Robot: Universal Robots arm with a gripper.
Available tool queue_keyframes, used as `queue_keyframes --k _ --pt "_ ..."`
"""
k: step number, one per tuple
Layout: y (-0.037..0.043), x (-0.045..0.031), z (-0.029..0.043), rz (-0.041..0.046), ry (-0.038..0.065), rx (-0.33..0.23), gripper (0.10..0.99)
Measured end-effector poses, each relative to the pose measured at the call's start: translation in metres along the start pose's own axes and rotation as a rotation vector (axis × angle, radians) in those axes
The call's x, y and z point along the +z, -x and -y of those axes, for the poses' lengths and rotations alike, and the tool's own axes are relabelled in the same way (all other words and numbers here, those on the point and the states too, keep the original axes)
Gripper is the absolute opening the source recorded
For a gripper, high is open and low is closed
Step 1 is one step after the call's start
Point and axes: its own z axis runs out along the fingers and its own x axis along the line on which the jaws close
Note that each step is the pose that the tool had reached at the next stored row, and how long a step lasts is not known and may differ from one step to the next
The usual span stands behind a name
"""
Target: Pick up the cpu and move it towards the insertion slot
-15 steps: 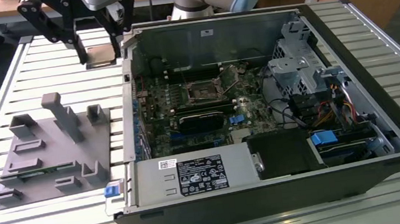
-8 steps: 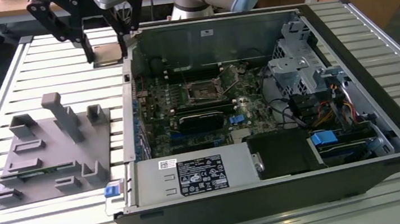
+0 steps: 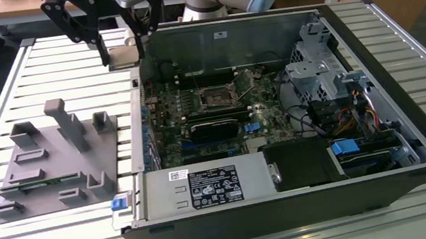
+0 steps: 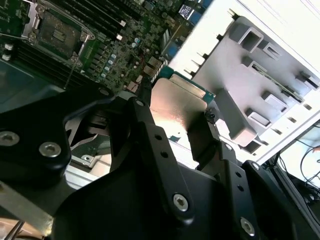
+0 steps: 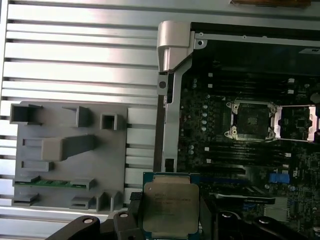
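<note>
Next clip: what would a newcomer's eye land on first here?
The open computer case with its motherboard laid bare, the insertion slot near the board's middle. Then the gripper, up at the case's corner on the exterior view's left, shut on the cpu, whose silvery top shows in the first wrist view. Beside the case, on the slatted table, lies a grey fixture.

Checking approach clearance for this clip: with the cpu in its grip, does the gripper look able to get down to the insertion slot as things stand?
Probably yes. The gripper holds the cpu above the case's edge, and the insertion slot lies uncovered on the motherboard, its frame swung open in the first wrist view. The case is open on top; nothing visibly stands over the socket.
</note>
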Motion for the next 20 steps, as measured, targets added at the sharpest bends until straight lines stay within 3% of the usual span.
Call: queue_keyframes --k 12,20 --pt "0.0205 -0.0003 0.0003 0.0 0.0 0.0 0.541" --pt "0.0326 -0.0001 -0.0033 0.0001 0.0 0.0 0.541"
